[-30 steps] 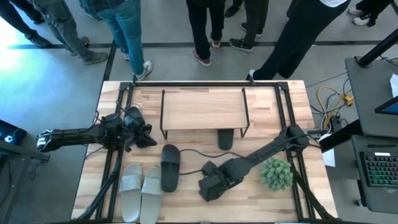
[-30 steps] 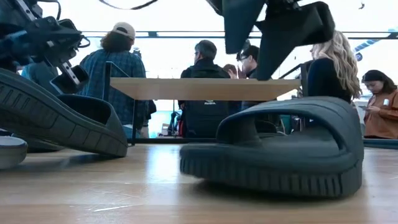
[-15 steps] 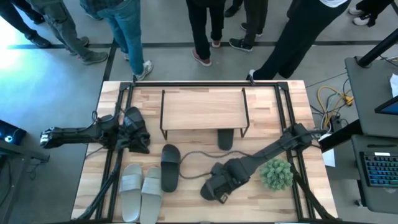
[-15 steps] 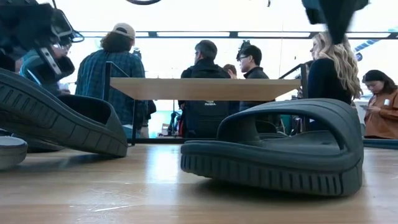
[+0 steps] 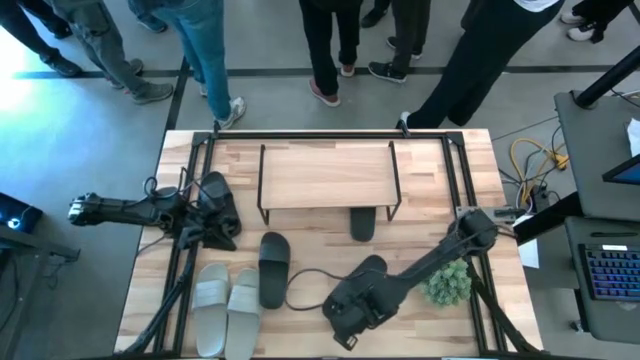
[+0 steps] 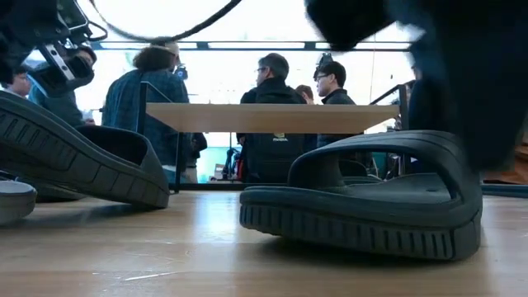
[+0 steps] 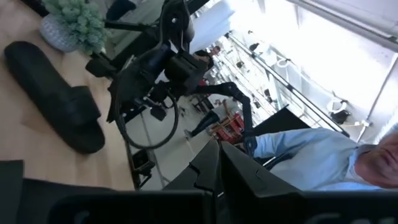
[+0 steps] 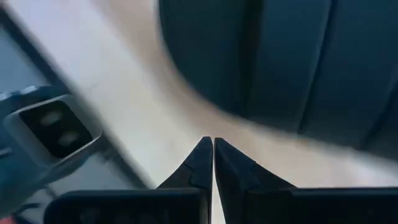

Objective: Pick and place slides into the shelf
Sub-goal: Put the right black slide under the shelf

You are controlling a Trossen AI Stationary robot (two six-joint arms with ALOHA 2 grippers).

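Note:
A black slide [image 6: 363, 198] lies flat on the table near its front edge, partly under my right arm [image 5: 365, 272]. My right gripper [image 8: 212, 144] is shut, points steeply down and has nothing between its fingers. Its tips stand over bare wood just beside that slide's edge [image 8: 261, 93]. A second black slide [image 5: 273, 268] lies left of it. Two pale slides [image 5: 226, 305] lie side by side at the near left. Another black slide [image 5: 362, 222] sticks out from under the shelf [image 5: 328, 175]. My left gripper [image 7: 217, 158] is shut and holds nothing, at the table's left side [image 5: 222, 225].
A small green plant [image 5: 447, 280] stands at the near right, close to my right arm. The low camera [image 8: 53, 130] sits at the front edge beside my right gripper. Black frame rails [image 5: 185, 250] run along both table sides. People stand beyond the far edge.
My right gripper has gone toward the table's near edge and come down, from above the black slide's strap to low beside the slide. The slide has stayed where it was. My left gripper has drawn back a little toward the table's left edge.

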